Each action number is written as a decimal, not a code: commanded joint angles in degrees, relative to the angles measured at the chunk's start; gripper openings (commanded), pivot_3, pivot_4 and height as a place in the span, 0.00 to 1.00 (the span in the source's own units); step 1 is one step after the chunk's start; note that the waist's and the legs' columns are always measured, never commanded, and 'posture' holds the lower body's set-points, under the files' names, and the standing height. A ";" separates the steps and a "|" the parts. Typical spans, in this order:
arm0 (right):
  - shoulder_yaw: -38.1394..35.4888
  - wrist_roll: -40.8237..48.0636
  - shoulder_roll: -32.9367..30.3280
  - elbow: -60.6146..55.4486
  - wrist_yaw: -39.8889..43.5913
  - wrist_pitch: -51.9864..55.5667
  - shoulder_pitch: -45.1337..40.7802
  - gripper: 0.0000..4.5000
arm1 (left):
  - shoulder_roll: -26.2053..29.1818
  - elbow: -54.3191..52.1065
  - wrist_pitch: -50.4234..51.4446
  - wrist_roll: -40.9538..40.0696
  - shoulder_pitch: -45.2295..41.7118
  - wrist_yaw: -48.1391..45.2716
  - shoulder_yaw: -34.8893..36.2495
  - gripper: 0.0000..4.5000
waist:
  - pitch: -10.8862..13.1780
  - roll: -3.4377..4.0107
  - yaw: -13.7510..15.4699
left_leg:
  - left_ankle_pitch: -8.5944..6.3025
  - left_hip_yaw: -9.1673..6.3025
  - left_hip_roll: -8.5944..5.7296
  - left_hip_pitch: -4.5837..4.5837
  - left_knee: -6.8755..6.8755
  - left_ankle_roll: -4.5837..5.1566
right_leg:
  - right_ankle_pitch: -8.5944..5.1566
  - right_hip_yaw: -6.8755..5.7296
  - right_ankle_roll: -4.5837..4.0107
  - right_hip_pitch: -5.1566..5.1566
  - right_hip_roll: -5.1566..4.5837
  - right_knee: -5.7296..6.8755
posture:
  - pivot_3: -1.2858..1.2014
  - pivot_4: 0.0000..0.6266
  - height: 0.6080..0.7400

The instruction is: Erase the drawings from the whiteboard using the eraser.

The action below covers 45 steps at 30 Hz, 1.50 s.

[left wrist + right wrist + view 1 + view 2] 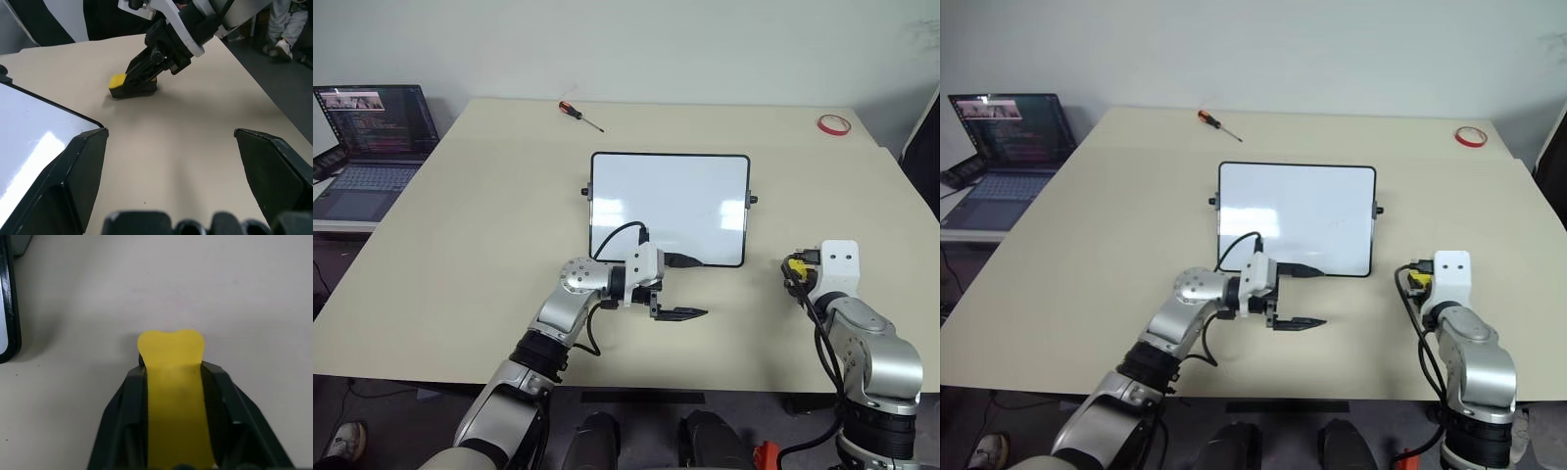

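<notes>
Whiteboard (pixel 669 208) looks clean to us, no red marks visible, so erasing seems done; what's left is prob. letting go of the eraser (pixel 172 382). It sits low on the worktop (pixel 460 245), right of the board, w/ right gripper (pixel 173 377) fingers clamped on its sides. Left gripper (pixel 171 171) hovers near the board's near edge, fingers apart, pointing right.

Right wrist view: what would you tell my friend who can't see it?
A yellow eraser sits between the right end effector's two black fingers on a beige table, its front end poking out. The whiteboard's black-framed corner shows at one edge.
</notes>
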 commanded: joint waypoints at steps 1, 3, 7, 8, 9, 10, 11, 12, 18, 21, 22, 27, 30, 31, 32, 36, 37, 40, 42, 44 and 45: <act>-0.42 0.54 -0.97 -0.45 -0.40 -1.64 -0.47 0.59 | 0.01 -2.28 -0.04 -0.41 -1.01 0.19 0.86 1.00 | 0.00 0.00 0.00 | 0.00 0.00 0.00 0.00 0.00 0.00 | 0.00 0.00 0.00 0.00 0.00 0.00 | 0.52 0.24 1.00; -0.41 0.74 -1.13 -0.25 -0.60 -1.88 -0.50 0.75 | 0.03 -2.19 -0.03 -0.38 -1.14 0.17 0.89 1.00 | 0.00 0.00 0.00 | 0.00 0.00 0.00 0.00 0.00 0.00 | 0.00 0.00 0.00 0.00 0.00 0.00 | 0.52 0.24 1.00; -0.38 1.16 -1.25 -0.02 -1.05 -2.24 -0.46 0.99 | 0.07 -2.14 0.02 -0.40 -1.33 0.10 0.91 1.00 | 0.00 0.00 0.00 | 0.00 0.00 0.00 0.00 0.00 0.00 | 0.00 0.00 0.00 0.00 0.00 0.00 | 0.52 0.24 1.00; -0.43 1.18 -1.27 0.03 -1.20 -2.35 -0.37 0.99 | 0.07 -2.14 0.01 -0.39 -1.36 0.07 0.90 1.00 | 0.00 0.00 0.00 | 0.00 0.00 0.00 0.00 0.00 0.00 | 0.00 0.00 0.00 0.00 0.00 0.00 | 0.52 0.24 1.00; -0.44 1.17 -1.26 0.09 -1.35 -2.45 -0.31 0.99 | 0.10 -2.15 0.04 -0.42 -1.38 0.01 0.90 1.00 | 0.00 0.00 0.00 | 0.00 0.00 0.00 0.00 0.00 0.00 | 0.00 0.00 0.00 0.00 0.00 0.00 | 0.52 0.24 1.00; -0.48 1.22 -1.22 0.12 -1.46 -2.48 -0.28 0.99 | 0.11 -2.17 0.07 -0.44 -1.38 -0.02 0.89 1.00 | 0.00 0.00 0.00 | 0.00 0.00 0.00 0.00 0.00 0.00 | 0.00 0.00 0.00 0.00 0.00 0.00 | 0.52 0.24 1.00; -0.52 1.27 -1.18 0.11 -1.57 -2.50 -0.25 0.99 | 0.10 -2.23 0.11 -0.45 -1.36 -0.03 0.86 1.00 | 0.00 0.00 0.00 | 0.00 0.00 0.00 0.00 0.00 0.00 | 0.00 0.00 0.00 0.00 0.00 0.00 | 0.52 0.24 1.00; -0.52 1.33 -1.16 0.10 -1.67 -2.52 -0.22 0.99 | 0.11 -2.25 0.11 -0.45 -1.36 -0.04 0.83 1.00 | 0.00 0.00 0.00 | 0.00 0.00 0.00 0.00 0.00 0.00 | 0.00 0.00 0.00 0.00 0.00 0.00 | 0.52 0.24 1.00; -0.39 1.64 -1.12 0.14 -1.92 -2.74 -0.21 0.99 | 0.14 -2.32 0.11 -0.49 -1.47 -0.04 0.85 1.00 | 0.00 0.00 0.00 | 0.00 0.00 0.00 0.00 0.00 0.00 | 0.00 0.00 0.00 0.00 0.00 0.00 | 0.52 0.24 1.00; -0.20 1.58 -1.20 0.42 -1.96 -2.72 -0.50 0.99 | 0.15 -2.25 0.10 -0.49 -1.69 0.00 0.91 1.00 | 0.00 0.00 0.00 | 0.00 0.00 0.00 0.00 0.00 0.00 | 0.00 0.00 0.00 0.00 0.00 0.00 | 0.52 0.24 1.00; -0.04 1.52 -1.30 0.51 -1.93 -2.74 -0.52 0.99 | 0.15 -2.29 0.07 -0.46 -1.67 0.05 0.91 1.00 | 0.00 0.00 0.00 | 0.00 0.00 0.00 0.00 0.00 0.00 | 0.00 0.00 0.00 0.00 0.00 0.00 | 0.52 0.24 1.00; -0.02 1.84 -1.40 0.65 -1.71 -2.43 -0.69 0.99 | 0.16 -2.44 -0.01 -0.40 -1.53 0.12 0.82 1.00 | 0.00 0.00 0.00 | 0.00 0.00 0.00 0.00 0.00 0.00 | 0.00 0.00 0.00 0.00 0.00 0.00 | 0.52 0.24 1.00; -0.39 2.35 -1.50 -0.24 -1.40 -1.71 -0.66 0.99 | 0.23 -2.72 0.00 -0.37 -1.30 0.13 0.74 1.00 | 0.00 0.00 0.00 | 0.00 0.00 0.00 0.00 0.00 0.00 | 0.00 0.00 0.00 0.00 0.00 0.00 | 0.52 0.24 1.00; -0.54 2.51 -1.65 -0.81 -1.32 -1.42 -0.56 0.99 | 0.31 -2.89 0.06 -0.41 -1.22 0.12 0.77 1.00 | 0.00 0.00 0.00 | 0.00 0.00 0.00 0.00 0.00 0.00 | 0.00 0.00 0.00 0.00 0.00 0.00 | 0.52 0.24 1.00; -0.68 2.71 -1.72 -1.47 -1.27 -1.20 -0.43 0.99 | 0.51 -3.20 0.21 -0.55 -1.05 0.04 0.87 1.00 | 0.00 0.00 0.00 | 0.00 0.00 0.00 0.00 0.00 0.00 | 0.00 0.01 0.00 0.00 0.00 0.00 | 0.52 0.24 1.00; -2.80 4.15 -0.17 -4.16 -2.16 -0.50 -0.96 0.99 | 2.08 -7.41 3.42 -2.51 0.62 0.47 2.30 1.00 | 0.00 0.01 -0.05 | 0.00 0.00 0.01 0.00 0.00 0.00 | 0.00 0.01 0.00 -0.01 0.00 0.01 | 0.52 0.24 1.00; -3.15 4.64 0.19 -5.10 -2.39 -0.07 -1.17 0.99 | 2.38 -9.61 5.74 -3.91 1.24 1.31 3.37 1.00 | 0.00 0.01 -0.11 | 0.00 0.00 0.02 0.00 -0.01 0.00 | 0.00 0.02 0.00 -0.02 0.00 0.01 | 0.52 0.24 1.00; -4.75 6.13 2.13 -8.62 -3.04 1.40 -1.89 0.99 | 3.35 -16.74 13.51 -7.84 2.83 6.12 7.49 1.00 | 0.02 0.02 -0.11 | 0.00 -0.02 0.03 -0.01 0.00 0.00 | 0.00 0.02 0.00 -0.02 0.00 0.03 | 0.52 0.24 1.00; -5.88 6.95 3.06 -11.47 -3.52 1.37 -1.71 0.99 | 4.28 -20.77 17.61 -8.21 3.86 11.23 10.62 1.00 | 0.02 0.02 -0.10 | 0.00 -0.08 0.05 -0.01 0.00 0.00 | 0.00 0.02 0.00 -0.03 0.00 0.03 | 0.52 0.24 1.00; -5.63 6.90 2.84 -13.77 -3.52 0.28 -0.53 0.99 | 4.76 -23.62 20.10 -7.58 4.89 16.55 13.66 1.00 | 0.01 0.02 -0.07 | 0.00 -0.13 0.04 -0.01 0.00 0.00 | 0.00 0.01 0.00 -0.02 0.00 0.03 | 0.52 0.24 1.00; -5.37 6.71 2.78 -14.62 -3.56 -0.56 0.17 0.99 | 4.71 -24.99 21.36 -7.60 5.49 19.14 15.13 1.00 | 0.01 0.03 -0.07 | 0.00 -0.12 0.03 0.00 0.00 0.00 | 0.00 0.02 0.00 -0.01 -0.01 0.02 | 0.52 0.24 1.00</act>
